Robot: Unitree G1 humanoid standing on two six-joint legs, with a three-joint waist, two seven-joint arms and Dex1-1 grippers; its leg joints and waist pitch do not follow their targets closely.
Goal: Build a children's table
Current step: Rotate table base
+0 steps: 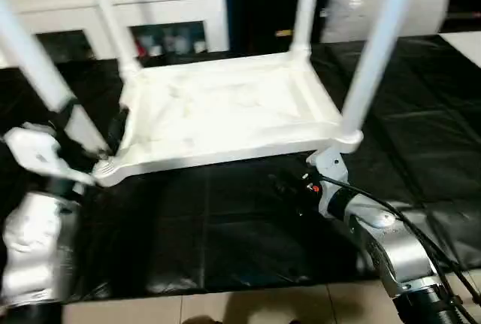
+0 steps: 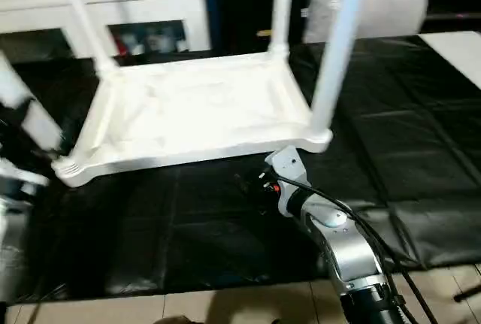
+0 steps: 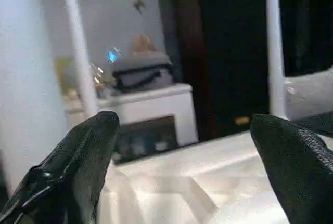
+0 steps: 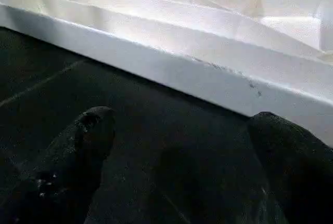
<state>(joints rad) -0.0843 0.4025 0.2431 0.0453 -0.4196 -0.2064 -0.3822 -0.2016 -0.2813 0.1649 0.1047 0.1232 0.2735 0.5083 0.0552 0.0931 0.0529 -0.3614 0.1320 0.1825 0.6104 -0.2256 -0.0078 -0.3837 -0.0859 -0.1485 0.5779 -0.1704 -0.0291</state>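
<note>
Black floor sheeting [image 1: 225, 234] is carrying the upturned tabletop [image 1: 225, 110], with 4 legs [image 1: 376, 46] standing in its corner sockets. Left gripper [image 3: 182, 151] and right gripper [image 4: 177, 146] are hanging released, grasping nothing. Assembly appears finished; flipping upright likely follows.

Tabletop [image 2: 188, 113] upside down on black sheet [image 2: 391, 151], ribbed underside up. Legs standing in all four corner sockets. Right arm [image 2: 338, 249] reaching toward the tabletop's near edge, just below the near right corner. Cushion [image 2: 376, 8] beyond, white shelf [image 2: 98, 1] at far left.
</note>
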